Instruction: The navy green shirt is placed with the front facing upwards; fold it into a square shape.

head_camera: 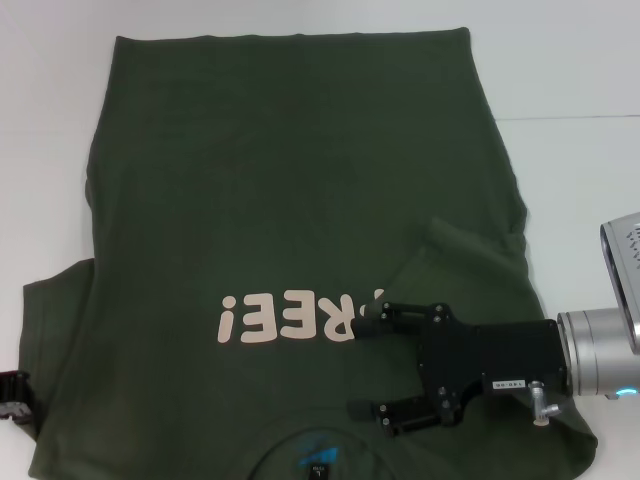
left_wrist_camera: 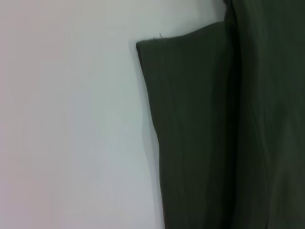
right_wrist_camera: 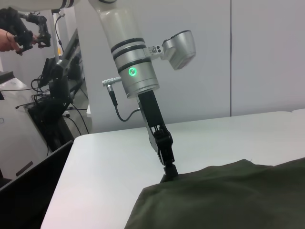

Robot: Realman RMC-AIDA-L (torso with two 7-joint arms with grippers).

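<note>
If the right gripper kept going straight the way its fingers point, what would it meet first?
The right gripper points left across the navy green shirt, so probably the cloth near the pink "FREE!" print; its height above the fabric is unclear.

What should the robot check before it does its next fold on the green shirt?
1. Front facing up: ok. The FREE! print shows on the navy green shirt.
2. Right sleeve folded in: ok. A flap lies over the body beside the right gripper.
3. Right gripper free of cloth: ok. Its fingers are spread above the shirt, holding nothing.
4. Left sleeve folded in: not ok. The left sleeve lies spread out on the white table.
5. Left gripper at the sleeve: ok. It is at the sleeve's edge.
6. Left gripper's hold on the sleeve: cannot tell.
</note>
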